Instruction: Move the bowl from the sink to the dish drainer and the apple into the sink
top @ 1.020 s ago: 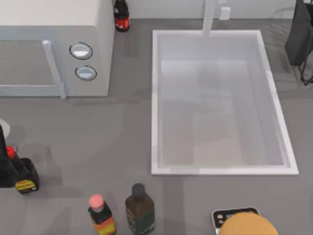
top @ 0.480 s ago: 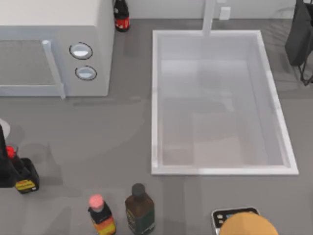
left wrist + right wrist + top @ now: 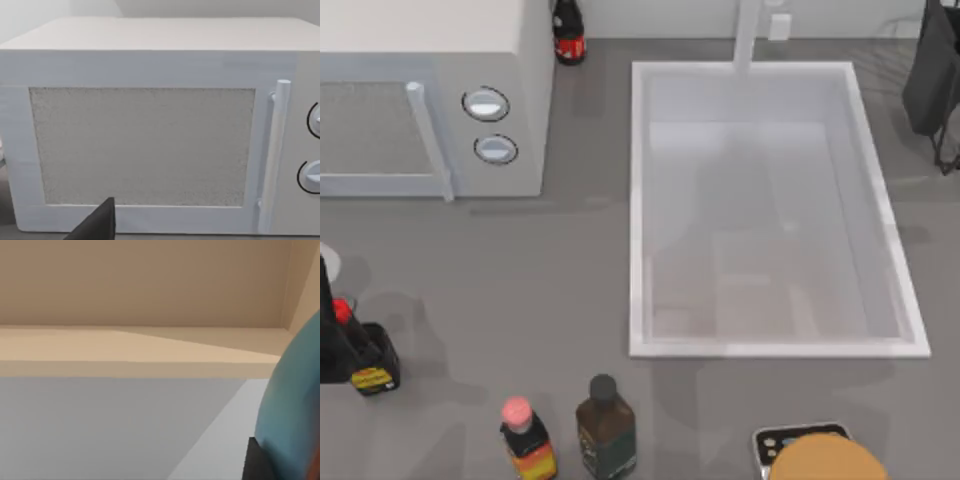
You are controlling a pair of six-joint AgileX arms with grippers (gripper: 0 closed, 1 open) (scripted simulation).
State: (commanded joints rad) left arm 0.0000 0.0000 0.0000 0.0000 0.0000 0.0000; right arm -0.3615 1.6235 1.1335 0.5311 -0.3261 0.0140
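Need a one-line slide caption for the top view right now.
Top view: white sink with its tap, microwave at left, bottles along the near edge.

Grey bench (image 3: 520, 290) under me, white microwave (image 3: 420, 100) at back left, pale wall (image 3: 660, 15) behind.

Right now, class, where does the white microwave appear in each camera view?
Top view: microwave at upper left, left of the sink.
Left wrist view: its door faces the camera.
Right wrist view: tan wall and a blue curved surface instead.
Shared landmark: the door handle.
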